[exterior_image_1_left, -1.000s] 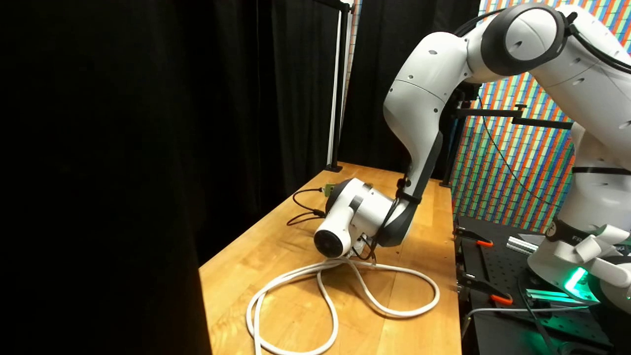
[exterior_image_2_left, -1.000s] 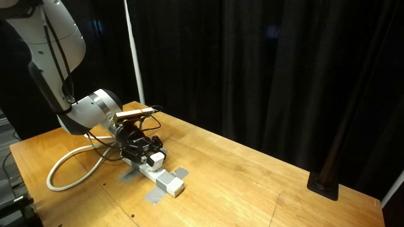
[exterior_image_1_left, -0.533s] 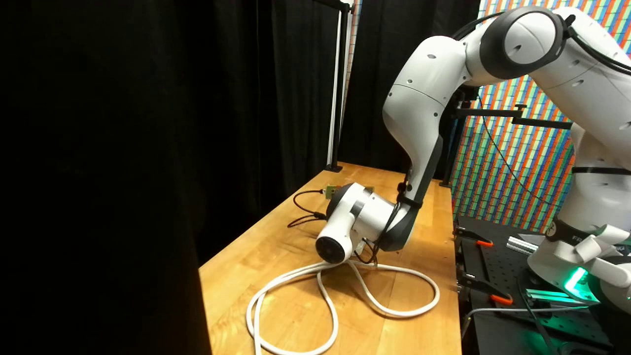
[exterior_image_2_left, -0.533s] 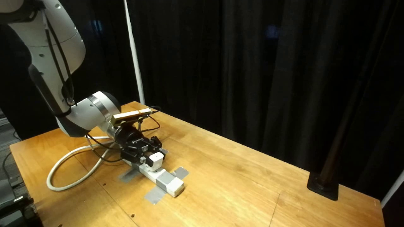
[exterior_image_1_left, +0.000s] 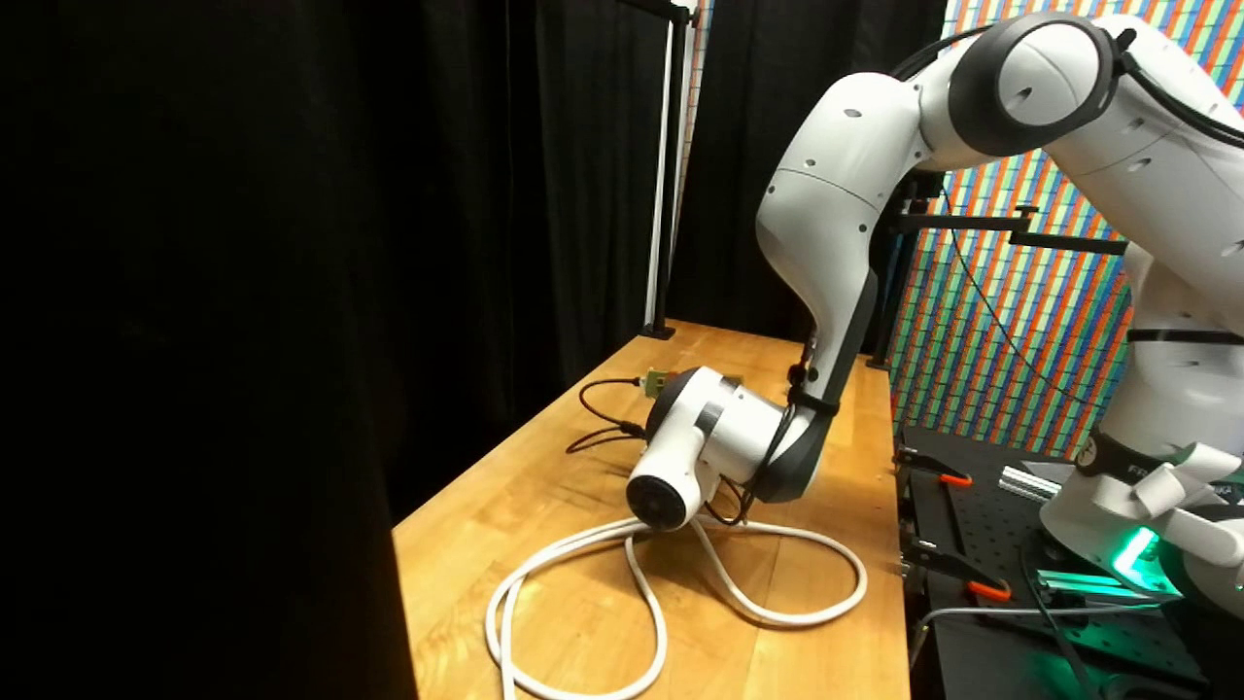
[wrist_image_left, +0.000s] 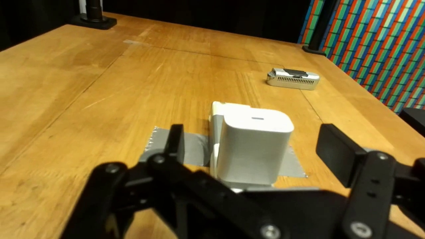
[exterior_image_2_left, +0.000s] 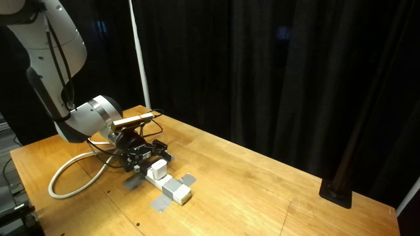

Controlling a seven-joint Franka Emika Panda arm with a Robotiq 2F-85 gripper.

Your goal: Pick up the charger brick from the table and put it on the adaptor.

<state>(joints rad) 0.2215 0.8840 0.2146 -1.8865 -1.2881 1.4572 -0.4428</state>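
Reads as release, with charger brick (exterior_image_2_left: 159, 170) on adaptor (exterior_image_2_left: 158, 183) and pincer (wrist_image_left: 253, 145) spread wide, empty. Calls next for backing clear; hard to judge seating.

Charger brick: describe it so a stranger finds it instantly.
On the wooden table, grey tape holds a long white adaptor. The brick stands on it: small, white, round-edged, slotted on top, and stubby where the adaptor is long.
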